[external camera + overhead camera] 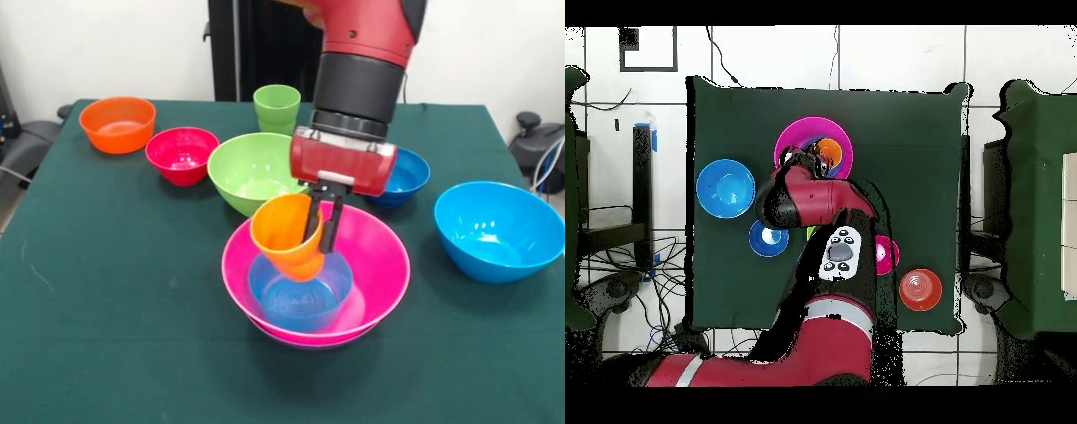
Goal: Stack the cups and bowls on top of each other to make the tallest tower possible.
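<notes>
My pincer is clamped on the rim wall of the orange cup — light, stiff, slick plastic, I judge — holding it tilted just above the small light-blue bowl nested in the pink bowl on the desk.

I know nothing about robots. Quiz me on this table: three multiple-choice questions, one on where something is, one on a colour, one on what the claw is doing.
1. Where is the small light-blue bowl?
A. inside the pink bowl
B. beside the red bowl
C. on the floor

2. What colour is the cup in the claw?
A. green
B. orange
C. purple

3. The claw is:
A. wide open and empty
B. shut on a cup
C. out of sight

Answers:
1. A, the light-blue bowl sits in the pink bowl.
2. B, the orange cup hangs tilted.
3. B, the claw pinches its rim.
</notes>
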Tool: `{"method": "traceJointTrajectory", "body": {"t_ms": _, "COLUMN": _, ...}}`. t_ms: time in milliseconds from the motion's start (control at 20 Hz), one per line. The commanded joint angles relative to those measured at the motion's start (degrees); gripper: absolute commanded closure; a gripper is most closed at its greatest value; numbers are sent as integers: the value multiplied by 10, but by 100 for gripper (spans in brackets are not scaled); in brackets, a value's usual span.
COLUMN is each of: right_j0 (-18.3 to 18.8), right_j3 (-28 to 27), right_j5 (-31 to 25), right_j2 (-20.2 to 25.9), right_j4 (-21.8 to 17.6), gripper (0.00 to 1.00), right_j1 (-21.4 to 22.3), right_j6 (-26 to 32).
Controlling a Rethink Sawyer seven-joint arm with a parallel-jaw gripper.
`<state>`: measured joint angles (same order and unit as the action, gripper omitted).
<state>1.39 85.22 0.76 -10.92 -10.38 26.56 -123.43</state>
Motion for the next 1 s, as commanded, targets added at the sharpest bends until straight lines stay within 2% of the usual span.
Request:
{"method": "traceJointTrajectory", "body": {"t_ms": 50, "right_j0": 66, "right_j3": -20, "right_j5": 72, "right_j2": 47, "right_j4": -20, "gripper": 100, "right_j1": -43, "right_j6": -56}}
{"method": "traceJointTrajectory", "body": {"t_ms": 400, "right_j0": 66, "right_j3": -19, "right_j5": 122, "right_j2": 37, "right_j4": -25, "gripper": 100, "right_j1": -47, "right_j6": -48}}
{"method": "traceJointTrajectory", "body": {"t_ms": 700, "right_j0": 55, "right_j3": -32, "right_j5": 156, "right_j2": 16, "right_j4": -1, "gripper": 100, "right_j1": -68, "right_j6": -49}}
{"method": "traceJointTrajectory", "body": {"t_ms": 1000, "right_j0": 43, "right_j3": -25, "right_j5": 162, "right_j2": 6, "right_j4": 20, "gripper": 100, "right_j1": -74, "right_j6": -57}}
